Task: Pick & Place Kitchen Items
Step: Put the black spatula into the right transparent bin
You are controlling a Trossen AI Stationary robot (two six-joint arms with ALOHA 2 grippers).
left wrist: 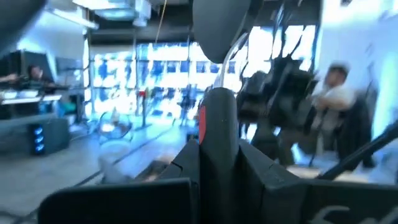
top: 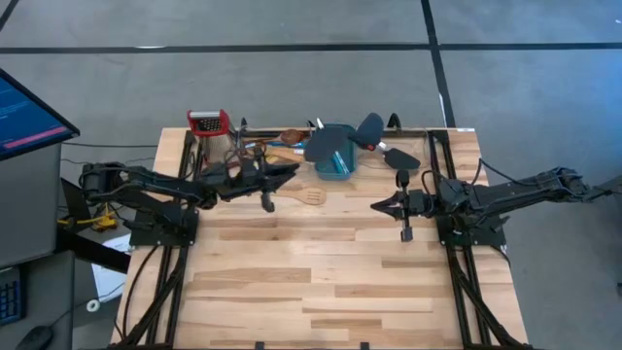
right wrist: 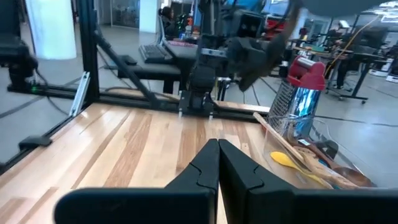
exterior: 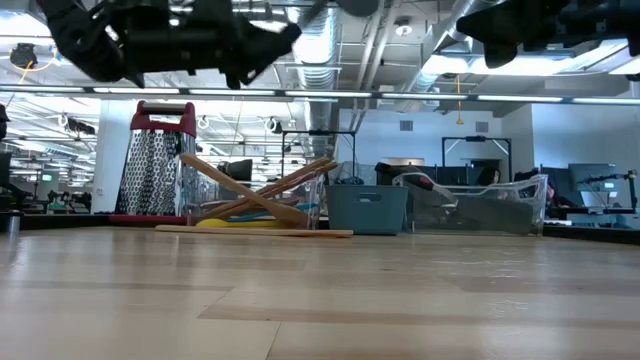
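My left gripper [top: 290, 173] hangs over the table's far left part, near the clear bin [exterior: 262, 200], and is shut on a black utensil [left wrist: 216, 37]. That bin holds pale wooden utensils leaning crosswise, and a yellow spoon [exterior: 235, 222] lies at its foot. A pale slotted spatula [top: 309, 195] lies flat on the table. The teal tub [top: 332, 148] holds a few utensils; a dark-blue spoon [top: 369, 126] and a black spatula [top: 398, 156] lie beside it. My right gripper [top: 375, 206] waits shut and holding nothing at the right. My left gripper pinches the black utensil's dark handle [left wrist: 217, 118] between its two fingers. The handle rises out of the fingers and the wide black head [left wrist: 217, 25] stands above them. The utensil is lifted clear of the table. The blurred wrist view shows no more.
A metal grater with a red handle [top: 209, 124] stands at the far left corner. A second clear bin [exterior: 480, 205] sits right of the teal tub. The near half of the wooden table [top: 321, 282] is bare boards. People sit in the room beyond.
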